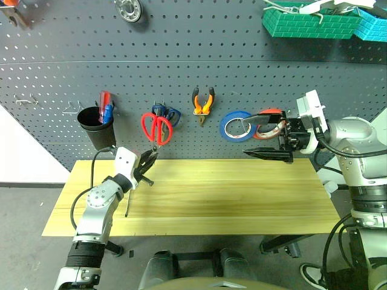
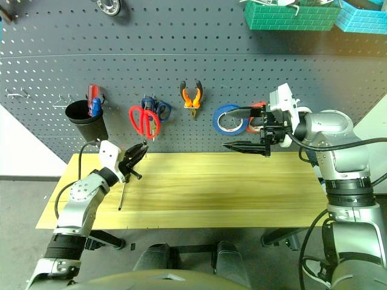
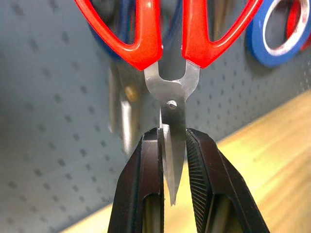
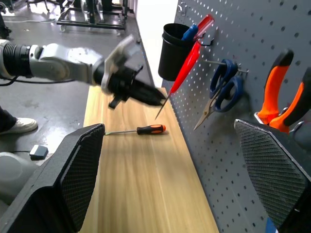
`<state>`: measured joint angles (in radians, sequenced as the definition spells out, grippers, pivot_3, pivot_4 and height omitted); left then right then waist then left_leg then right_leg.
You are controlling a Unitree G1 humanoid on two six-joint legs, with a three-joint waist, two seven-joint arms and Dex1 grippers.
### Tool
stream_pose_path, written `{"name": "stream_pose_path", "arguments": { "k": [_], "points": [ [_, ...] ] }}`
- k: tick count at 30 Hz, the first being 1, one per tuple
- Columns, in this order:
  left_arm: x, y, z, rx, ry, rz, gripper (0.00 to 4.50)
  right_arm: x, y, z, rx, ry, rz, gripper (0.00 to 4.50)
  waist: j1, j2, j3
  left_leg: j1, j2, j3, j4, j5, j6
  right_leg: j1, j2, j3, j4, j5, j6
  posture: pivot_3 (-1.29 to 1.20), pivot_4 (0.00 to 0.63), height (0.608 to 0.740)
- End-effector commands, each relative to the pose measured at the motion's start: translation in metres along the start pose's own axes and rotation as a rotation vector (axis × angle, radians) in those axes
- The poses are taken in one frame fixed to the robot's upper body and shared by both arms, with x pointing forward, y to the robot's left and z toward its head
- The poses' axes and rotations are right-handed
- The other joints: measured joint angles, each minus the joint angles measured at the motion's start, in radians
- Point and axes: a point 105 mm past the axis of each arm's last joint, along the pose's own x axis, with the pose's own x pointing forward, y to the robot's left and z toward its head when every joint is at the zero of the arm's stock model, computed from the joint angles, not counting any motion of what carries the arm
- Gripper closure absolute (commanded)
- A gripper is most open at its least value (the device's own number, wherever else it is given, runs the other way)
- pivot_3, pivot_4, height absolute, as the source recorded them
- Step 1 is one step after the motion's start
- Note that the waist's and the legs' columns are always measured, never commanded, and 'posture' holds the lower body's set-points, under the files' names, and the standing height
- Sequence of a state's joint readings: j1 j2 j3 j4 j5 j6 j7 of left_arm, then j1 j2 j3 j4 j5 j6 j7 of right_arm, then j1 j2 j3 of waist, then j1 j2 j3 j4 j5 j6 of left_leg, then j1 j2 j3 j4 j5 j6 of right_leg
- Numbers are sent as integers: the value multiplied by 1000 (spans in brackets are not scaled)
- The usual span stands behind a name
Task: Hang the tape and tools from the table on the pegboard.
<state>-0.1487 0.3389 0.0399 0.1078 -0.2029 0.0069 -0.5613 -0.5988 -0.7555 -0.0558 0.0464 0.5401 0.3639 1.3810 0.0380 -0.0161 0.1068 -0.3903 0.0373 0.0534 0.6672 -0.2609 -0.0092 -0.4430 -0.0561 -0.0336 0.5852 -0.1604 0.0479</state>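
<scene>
Held up in front of the pegboard (image 1: 242, 72), the red-handled scissors (image 1: 157, 128) point their blades down into the left gripper (image 3: 172, 145), whose two black fingers are clamped on the blade tips just below the pivot screw. Steel blades are stiff, thin and slick, so a pinch there looks likely to slip or twist; the looped plastic handles above the fingers would seem the surer hold (though the pinch now carries the tool's light weight). Behind the red pair hang the blue-handled scissors (image 4: 223, 82), close against the board. Below and just beside the left gripper, the screwdriver (image 4: 141, 130) lies flat on the table (image 1: 242, 199), not yet hung; its slim round shaft will probably roll, so the ribbed orange-and-black handle is the place to take it. Farther toward the right gripper (image 1: 266, 138), the pliers (image 1: 203, 101) hang on their hook, then the blue tape (image 1: 235, 127), right at its fingertips. That gripper's jaws stand wide apart, holding nothing. No brand, label or lettering can be read on any tool.
</scene>
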Motion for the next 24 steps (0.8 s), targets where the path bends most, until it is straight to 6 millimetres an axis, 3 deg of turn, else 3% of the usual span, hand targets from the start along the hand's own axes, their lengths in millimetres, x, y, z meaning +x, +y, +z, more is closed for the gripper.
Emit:
{"name": "stream_pose_path", "arguments": {
  "k": [1,5,6,8,10,18,24],
  "points": [
    [5,-10,10,36,-40,-27,4146,-1,-3,11,-41,-14,1,0,1,0,0,0,0,0,0,0,0,0,0,0,0,0,0,41,51,740],
    [7,-16,14,69,-70,-47,4146,-2,-2,11,-42,-9,-1,0,0,0,0,0,0,0,0,0,0,0,0,0,-1,0,0,30,53,740],
    [10,-20,27,78,-89,-52,4146,-3,-1,11,-41,-7,-2,0,0,0,0,0,0,0,0,0,0,0,0,0,-1,0,0,28,54,740],
    [23,-35,81,105,-157,-58,4146,-4,0,11,-40,-4,-4,0,1,-1,2,-1,0,0,0,0,0,0,0,0,-1,0,0,24,55,740],
    [25,-39,99,102,-157,-42,4146,-5,1,10,-38,-1,-6,0,5,-3,2,-2,0,-1,0,0,0,0,-1,0,-1,0,0,22,54,740],
    [34,-28,105,84,-99,23,4146,-5,3,7,-31,0,-12,0,-29,1,0,0,-1,-2,-1,0,1,1,1,1,-1,-1,1,18,51,740],
    [24,-35,102,115,-81,2,4146,-4,3,7,-32,1,-6,0,-29,1,0,1,-2,-3,-1,0,1,1,2,1,-1,0,1,21,50,740]
  ]
}}
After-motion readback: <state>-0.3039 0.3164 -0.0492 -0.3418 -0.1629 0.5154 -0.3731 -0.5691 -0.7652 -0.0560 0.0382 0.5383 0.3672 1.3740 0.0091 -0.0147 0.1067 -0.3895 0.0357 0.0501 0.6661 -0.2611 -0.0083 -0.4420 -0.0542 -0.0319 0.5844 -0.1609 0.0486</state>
